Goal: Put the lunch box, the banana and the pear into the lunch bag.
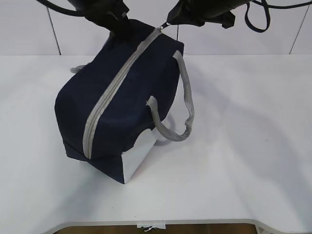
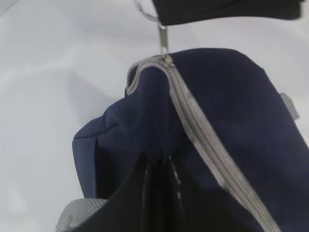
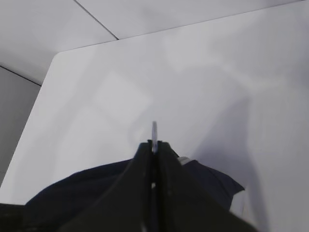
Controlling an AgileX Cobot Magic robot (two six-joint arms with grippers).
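Nearest to me on the white counter (image 1: 234, 165) sits the lunch bag (image 1: 122, 112), its white corner panel facing me and its grey handle (image 1: 183, 105) drooping on the side towards my right arm. The zipper (image 1: 114, 90) runs from that near corner away to the far top edge and looks fully shut along its whole length. I see no lunch box, banana or pear in any of my views; I can't tell where they are.

At the far end of the zipper, both arms meet. My right claw (image 3: 153, 145) is clenched on the metal ring pull (image 2: 163, 36), which pokes up between its tips in the wrist view; the bag lies directly below and behind that claw. My left claw (image 1: 119, 24) is pinched on the bag's dark fabric just beside the zipper's end, a fold rising between its fingers (image 2: 145, 193).

So I judge I'm at the end of the closing step: one arm anchoring the fabric, the other done pulling. Next, the right claw should let go of the pull, leaving the zipper shut, while the left holds the bag steady.
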